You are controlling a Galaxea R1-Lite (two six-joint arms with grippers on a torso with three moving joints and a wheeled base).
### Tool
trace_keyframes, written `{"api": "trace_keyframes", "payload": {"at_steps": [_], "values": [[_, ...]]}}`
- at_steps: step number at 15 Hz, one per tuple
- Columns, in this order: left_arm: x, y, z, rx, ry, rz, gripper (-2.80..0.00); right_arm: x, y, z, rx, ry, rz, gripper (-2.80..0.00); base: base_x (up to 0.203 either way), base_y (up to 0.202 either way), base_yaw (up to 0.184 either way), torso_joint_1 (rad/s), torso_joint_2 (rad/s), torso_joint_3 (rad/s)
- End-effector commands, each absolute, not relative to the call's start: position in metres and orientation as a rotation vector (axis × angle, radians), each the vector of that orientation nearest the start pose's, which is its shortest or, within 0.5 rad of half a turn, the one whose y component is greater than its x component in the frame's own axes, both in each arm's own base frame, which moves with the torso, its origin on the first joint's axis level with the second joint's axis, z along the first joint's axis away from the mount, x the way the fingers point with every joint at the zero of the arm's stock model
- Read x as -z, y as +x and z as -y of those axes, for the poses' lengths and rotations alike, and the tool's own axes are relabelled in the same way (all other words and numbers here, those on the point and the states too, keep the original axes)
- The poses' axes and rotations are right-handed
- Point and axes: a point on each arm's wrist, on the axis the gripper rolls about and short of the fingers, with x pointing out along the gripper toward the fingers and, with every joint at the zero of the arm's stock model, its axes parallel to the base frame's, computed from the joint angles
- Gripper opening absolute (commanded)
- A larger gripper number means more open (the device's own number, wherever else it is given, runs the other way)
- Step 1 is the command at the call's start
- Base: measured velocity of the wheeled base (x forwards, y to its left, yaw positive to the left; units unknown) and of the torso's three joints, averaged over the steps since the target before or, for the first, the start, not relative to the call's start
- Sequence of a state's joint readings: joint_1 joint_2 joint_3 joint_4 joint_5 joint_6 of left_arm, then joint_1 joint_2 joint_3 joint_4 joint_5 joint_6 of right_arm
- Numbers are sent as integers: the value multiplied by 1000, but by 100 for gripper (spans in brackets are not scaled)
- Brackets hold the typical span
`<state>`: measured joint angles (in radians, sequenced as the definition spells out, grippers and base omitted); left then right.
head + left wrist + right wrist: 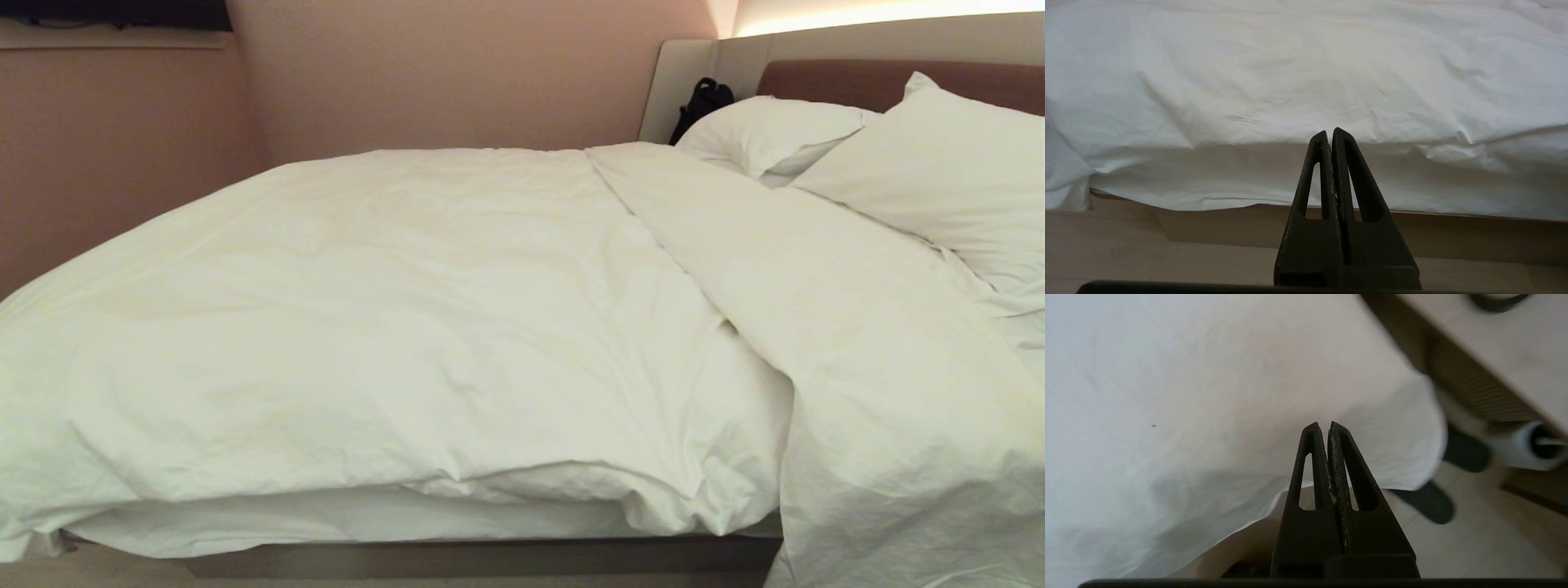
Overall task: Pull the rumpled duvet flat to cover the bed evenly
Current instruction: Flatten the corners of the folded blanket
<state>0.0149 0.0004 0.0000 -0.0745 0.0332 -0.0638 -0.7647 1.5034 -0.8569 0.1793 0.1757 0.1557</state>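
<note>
Nearest the head camera, the duvet (392,327) is lying across the bed (490,555), covering most of it from the left edge to past the middle. Its near hem is bunching up along the near edge of the bed, leaving a strip of sheet (343,514) showing underneath, above the grey-beige base. At the left near corner the duvet is drooping over the side. Toward the right, a long folded-over band of the duvet is running diagonally from the far edge to the near right corner, where it is spilling down over the side of the bed.

Two white pillows (898,163) are resting at the far right against the brown headboard (824,80), with a black bag (700,104) sitting beside them at the far corner.

Neither arm is showing in the head view. In the left wrist view, the left tool (1329,132) is closed and empty, pointing level at the near edge of the bed, apart from the duvet hem. In the right wrist view, the right tool (1323,426) is also closed and empty, hanging over the draped duvet at the near right corner, with the floor (1474,547) beyond.
</note>
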Motion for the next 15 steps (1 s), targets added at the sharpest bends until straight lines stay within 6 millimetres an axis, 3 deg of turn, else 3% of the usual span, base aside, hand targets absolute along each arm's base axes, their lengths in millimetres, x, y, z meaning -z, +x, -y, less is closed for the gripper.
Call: {"api": "trace_keyframes", "payload": {"at_steps": [1,7,10,15], "values": [[-83,-23,0,-47,-65,75,-280,-169,179,165,294,691,-678,-280,0,0,0,0,0,0],[-83,-23,0,-47,-65,75,-280,-114,191,208,261,759,-748,-280,0,0,0,0,0,0],[-83,-23,0,-47,-65,76,-280,-88,202,228,287,711,-734,-280,0,0,0,0,0,0],[-83,-23,0,-47,-65,75,-280,-50,209,239,355,694,-840,-280,0,0,0,0,0,0]]}}
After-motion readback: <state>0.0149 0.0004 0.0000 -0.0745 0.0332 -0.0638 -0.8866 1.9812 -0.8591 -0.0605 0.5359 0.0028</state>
